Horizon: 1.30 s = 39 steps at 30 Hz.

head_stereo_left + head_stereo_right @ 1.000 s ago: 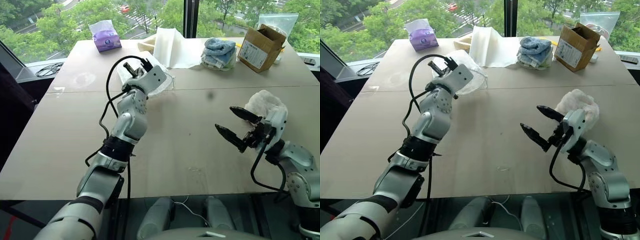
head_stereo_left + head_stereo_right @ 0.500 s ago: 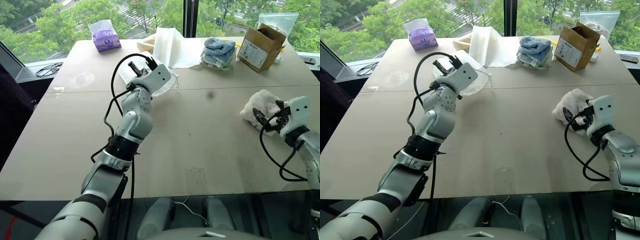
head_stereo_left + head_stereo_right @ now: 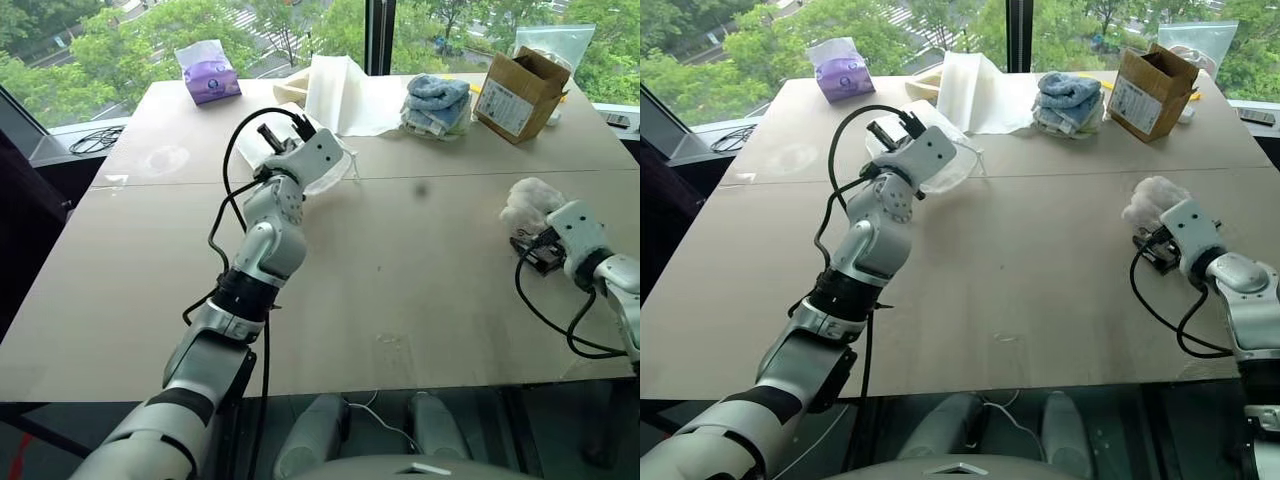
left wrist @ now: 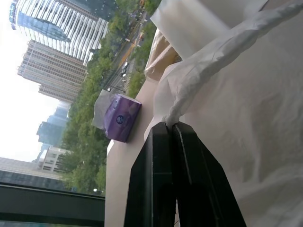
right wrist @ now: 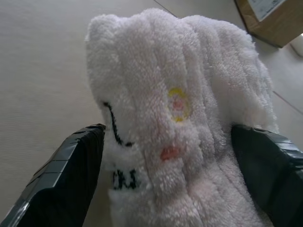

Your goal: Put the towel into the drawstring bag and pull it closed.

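The towel (image 5: 180, 118) lies at the right of the table (image 3: 400, 280), a soft fluffy lump between the right gripper's (image 5: 175, 189) wide-spread fingers, not yet squeezed. It looks light and compressible; pinching its thick middle should hold. Toward the back, the left gripper (image 4: 171, 128) is clamped on the drawstring bag's (image 3: 335, 165) thin, limp rim.

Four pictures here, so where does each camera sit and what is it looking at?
Left and right eye views: on the head, looking forward and down over the table; both arms show.
Left wrist view: along the shut left gripper, pinching the drawstring bag; the tissue pack lies beyond.
Right wrist view: along the open right gripper, its fingers either side of the towel.
Shared: the head views also show bag, towel and tissue pack.
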Tool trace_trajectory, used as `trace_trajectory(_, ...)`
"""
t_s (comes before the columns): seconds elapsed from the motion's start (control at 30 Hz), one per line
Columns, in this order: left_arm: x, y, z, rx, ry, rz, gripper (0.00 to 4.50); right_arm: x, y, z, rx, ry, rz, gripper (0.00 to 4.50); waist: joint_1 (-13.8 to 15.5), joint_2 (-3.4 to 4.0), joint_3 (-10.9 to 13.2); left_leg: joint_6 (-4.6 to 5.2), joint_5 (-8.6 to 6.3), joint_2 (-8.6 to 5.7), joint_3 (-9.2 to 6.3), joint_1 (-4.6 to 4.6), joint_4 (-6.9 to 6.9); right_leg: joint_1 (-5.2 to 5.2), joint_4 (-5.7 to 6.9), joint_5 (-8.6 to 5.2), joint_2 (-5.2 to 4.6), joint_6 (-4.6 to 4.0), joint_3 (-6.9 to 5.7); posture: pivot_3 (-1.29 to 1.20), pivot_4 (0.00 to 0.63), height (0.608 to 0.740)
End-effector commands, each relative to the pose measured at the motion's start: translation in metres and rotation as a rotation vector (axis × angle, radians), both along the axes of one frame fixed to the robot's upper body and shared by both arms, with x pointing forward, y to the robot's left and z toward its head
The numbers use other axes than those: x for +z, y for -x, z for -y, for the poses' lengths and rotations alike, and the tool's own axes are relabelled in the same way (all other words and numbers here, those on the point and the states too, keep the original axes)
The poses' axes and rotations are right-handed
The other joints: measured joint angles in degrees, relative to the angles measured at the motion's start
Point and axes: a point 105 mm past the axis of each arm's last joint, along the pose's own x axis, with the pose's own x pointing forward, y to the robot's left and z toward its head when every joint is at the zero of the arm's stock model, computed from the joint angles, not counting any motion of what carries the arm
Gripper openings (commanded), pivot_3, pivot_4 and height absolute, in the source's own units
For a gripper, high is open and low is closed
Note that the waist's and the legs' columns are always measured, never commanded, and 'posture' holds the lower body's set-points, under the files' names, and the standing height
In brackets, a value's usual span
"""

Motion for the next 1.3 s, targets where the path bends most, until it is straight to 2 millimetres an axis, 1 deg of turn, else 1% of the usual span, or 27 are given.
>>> trace_trajectory(0.03, 0.016, 0.005, 0.004, -0.018, 0.002, 0.063, 0.06, 0.005, -0.009, 0.017, -0.045, 0.103, 0.015, 4.50, 0.0, 0.00, 0.0, 0.00, 0.00, 0.00, 0.00, 0.00, 0.00, 0.00, 0.00, 0.00, 0.00, 0.00, 0.00, 0.00, 0.150, 0.740)
trace_trajectory(0.13, 0.015, 0.004, 0.003, -0.019, 0.000, 0.061, 0.06, 0.008, -0.018, 0.028, -0.079, 0.127, 0.027, 4.50, -0.3, 0.00, 0.0, 0.00, 0.00, 0.00, 0.05, 0.00, 0.00, -0.01, 0.00, 0.00, -0.01, 0.00, 0.04, 0.00, 0.150, 0.740)
trace_trajectory(0.2, 0.015, 0.004, 0.003, -0.018, 0.000, 0.062, 0.06, 0.014, -0.025, 0.032, -0.102, 0.127, 0.063, 4.50, -0.5, 0.00, 0.0, 0.00, 0.00, 0.00, 0.10, 0.00, 0.06, 0.01, 0.01, 0.01, -0.01, 0.01, 0.07, 0.00, 0.150, 0.740)
trace_trajectory(0.3, 0.014, 0.004, 0.002, -0.016, 0.002, 0.063, 0.06, 0.026, -0.033, 0.032, -0.116, 0.128, 0.139, 4.50, -0.7, 0.00, 0.0, 0.00, 0.00, 0.00, 0.07, 0.00, 0.06, -0.01, 0.06, 0.01, -0.01, 0.01, 0.06, 0.00, 0.150, 0.740)
trace_trajectory(0.37, 0.014, 0.005, 0.002, -0.014, 0.003, 0.062, 0.06, 0.030, -0.036, 0.032, -0.131, 0.110, 0.167, 4.50, -1.1, 0.00, 0.0, 0.00, 0.00, 0.00, 0.07, 0.00, 0.05, -0.03, 0.06, 0.01, -0.01, 0.00, 0.06, 0.00, 0.150, 0.740)
trace_trajectory(0.5, 0.011, 0.005, 0.002, -0.015, 0.007, 0.057, 0.06, 0.018, -0.038, 0.031, -0.153, -0.019, 0.133, 4.50, -1.4, 0.00, 0.0, 0.00, 0.00, 0.00, 0.10, -0.01, 0.02, -0.05, 0.06, 0.01, -0.02, 0.01, 0.09, 0.00, 0.150, 0.740)
trace_trajectory(0.63, 0.010, 0.005, 0.003, -0.022, 0.020, 0.049, 0.06, 0.015, -0.038, 0.026, -0.135, -0.063, 0.129, 4.50, -1.4, 0.00, 0.0, 0.00, 0.00, 0.00, 0.11, 0.00, 0.04, -0.06, 0.10, 0.01, -0.02, 0.01, 0.11, 0.00, 0.150, 0.740)
trace_trajectory(0.8, 0.011, 0.003, 0.004, -0.033, 0.059, 0.041, 0.06, 0.013, -0.036, 0.022, -0.100, -0.061, 0.125, 4.50, -1.5, 0.00, 0.0, 0.00, 0.00, 0.00, 0.12, 0.00, 0.05, -0.07, 0.12, 0.01, -0.02, 0.00, 0.12, 0.00, 0.150, 0.740)
trace_trajectory(1.0, 0.012, 0.002, 0.007, -0.055, 0.062, 0.035, 0.06, 0.016, -0.035, 0.018, -0.077, -0.038, 0.143, 4.50, -1.5, 0.00, 0.0, 0.00, 0.00, 0.00, 0.14, 0.00, 0.05, -0.09, 0.14, 0.01, -0.02, 0.01, 0.13, 0.00, 0.150, 0.740)
trace_trajectory(1.1, 0.012, 0.001, 0.008, -0.059, 0.060, 0.034, 0.00, 0.016, -0.035, 0.019, -0.079, -0.039, 0.144, 3.69, -1.5, 0.00, 0.0, 0.00, 0.00, 0.00, 0.16, 0.00, 0.06, -0.10, 0.17, 0.01, -0.02, 0.01, 0.15, 0.00, 0.150, 0.740)
trace_trajectory(1.13, 0.012, 0.001, 0.008, -0.061, 0.060, 0.034, 0.00, 0.016, -0.035, 0.019, -0.080, -0.040, 0.143, 3.23, -1.5, 0.00, 0.0, 0.00, 0.00, 0.00, 0.16, 0.00, 0.06, -0.10, 0.18, 0.01, -0.02, 0.00, 0.15, 0.00, 0.150, 0.740)
trace_trajectory(1.3, 0.010, 0.002, 0.009, -0.066, 0.058, 0.029, 0.00, 0.015, -0.036, 0.020, -0.085, -0.042, 0.140, 0.55, -1.5, 0.00, 0.0, 0.00, 0.00, 0.00, 0.18, 0.00, 0.07, -0.11, 0.21, 0.01, -0.02, 0.00, 0.17, 0.00, 0.150, 0.740)
